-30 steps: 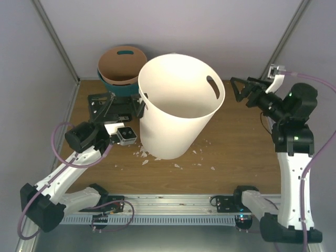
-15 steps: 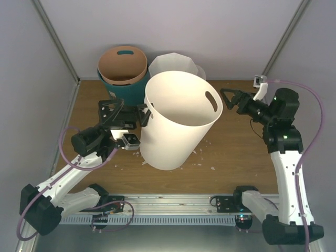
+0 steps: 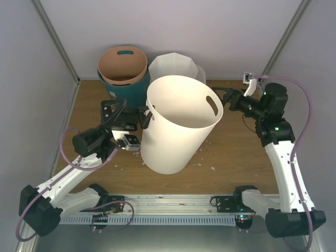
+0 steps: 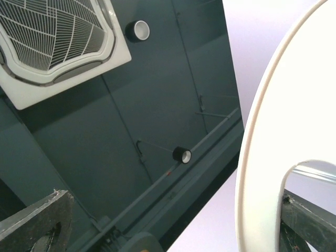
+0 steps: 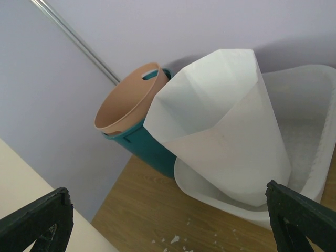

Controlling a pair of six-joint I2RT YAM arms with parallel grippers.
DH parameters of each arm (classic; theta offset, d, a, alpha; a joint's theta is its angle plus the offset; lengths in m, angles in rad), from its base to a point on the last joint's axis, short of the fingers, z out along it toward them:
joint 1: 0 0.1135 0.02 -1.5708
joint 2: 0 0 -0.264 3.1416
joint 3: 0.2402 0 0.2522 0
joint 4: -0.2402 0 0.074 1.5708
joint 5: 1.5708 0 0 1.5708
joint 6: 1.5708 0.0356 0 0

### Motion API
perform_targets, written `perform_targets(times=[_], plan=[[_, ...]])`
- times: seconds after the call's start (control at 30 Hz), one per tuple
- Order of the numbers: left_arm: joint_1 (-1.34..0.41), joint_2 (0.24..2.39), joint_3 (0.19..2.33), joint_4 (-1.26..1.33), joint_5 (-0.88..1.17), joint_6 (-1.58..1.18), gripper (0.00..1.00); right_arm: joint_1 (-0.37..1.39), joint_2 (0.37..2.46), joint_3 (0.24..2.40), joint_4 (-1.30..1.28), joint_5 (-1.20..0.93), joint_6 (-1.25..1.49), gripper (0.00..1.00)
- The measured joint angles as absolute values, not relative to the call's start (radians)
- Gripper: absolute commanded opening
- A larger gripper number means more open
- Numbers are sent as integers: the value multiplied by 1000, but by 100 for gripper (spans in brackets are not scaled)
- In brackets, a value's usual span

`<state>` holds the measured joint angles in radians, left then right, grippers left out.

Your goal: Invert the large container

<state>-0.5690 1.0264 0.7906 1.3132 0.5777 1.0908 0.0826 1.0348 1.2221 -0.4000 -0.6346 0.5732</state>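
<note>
The tub [image 5: 311,131] is sitting open side up at the table's [image 3: 236,152] rear edge, holding the octagonal bin [image 5: 226,126]; both pincers are gaping, the left gripper [image 3: 125,112] touching the round bin's [image 3: 173,131] rim, the right gripper [image 3: 228,98] hovering just beside it

You have a tall round white bin [image 3: 176,126] standing mouth-up at mid-table, with an oval handle slot in its right rim. At the far left a tan bin [image 3: 122,65] sits nested in a teal bin [image 3: 128,90]. Just right of them stands an octagonal white bin [image 3: 170,65]. White flakes [image 3: 212,168] dot the wooden table [image 3: 241,152] near the round bin's base.
</note>
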Motion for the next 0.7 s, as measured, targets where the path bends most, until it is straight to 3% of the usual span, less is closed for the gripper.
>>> perform_targets(times=[0.7], plan=[[-588, 1006, 768, 1269, 580, 1106, 99, 170, 1076, 1217, -303, -701, 600, 100]])
